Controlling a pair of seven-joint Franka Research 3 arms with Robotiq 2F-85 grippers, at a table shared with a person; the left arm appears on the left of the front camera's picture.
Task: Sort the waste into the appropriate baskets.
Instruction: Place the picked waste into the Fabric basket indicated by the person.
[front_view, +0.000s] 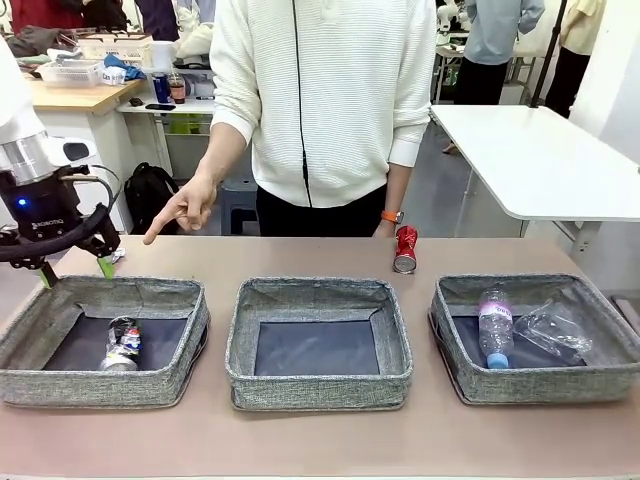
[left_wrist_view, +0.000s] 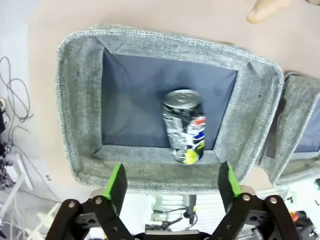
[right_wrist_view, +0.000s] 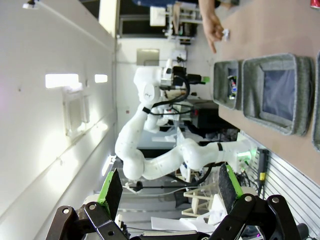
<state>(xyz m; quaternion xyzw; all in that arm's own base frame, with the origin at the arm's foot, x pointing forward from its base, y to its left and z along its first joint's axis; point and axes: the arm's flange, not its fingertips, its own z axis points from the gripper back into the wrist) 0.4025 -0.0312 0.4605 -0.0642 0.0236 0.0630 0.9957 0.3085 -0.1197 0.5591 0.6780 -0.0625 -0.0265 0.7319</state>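
Left tool (left_wrist_view: 171, 174) spread wide, empty, above left basket (left_wrist_view: 165, 42) rim; dark can (left_wrist_view: 183, 125) lies inside.

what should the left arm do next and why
Probably shift the open left gripper off the left basket, where the dark soda can already lies, toward the small white paper wad on the table just beyond its far rim; the person's hand points there.

The tan table (front_view: 300, 440) carries three grey woven bins in a row: left basket (front_view: 100, 385), middle basket (front_view: 318, 388), right basket (front_view: 540, 385). A red soda can (front_view: 405, 249) sits near the far edge, and a small white paper wad (right_wrist_view: 226, 33) lies beyond the left basket.
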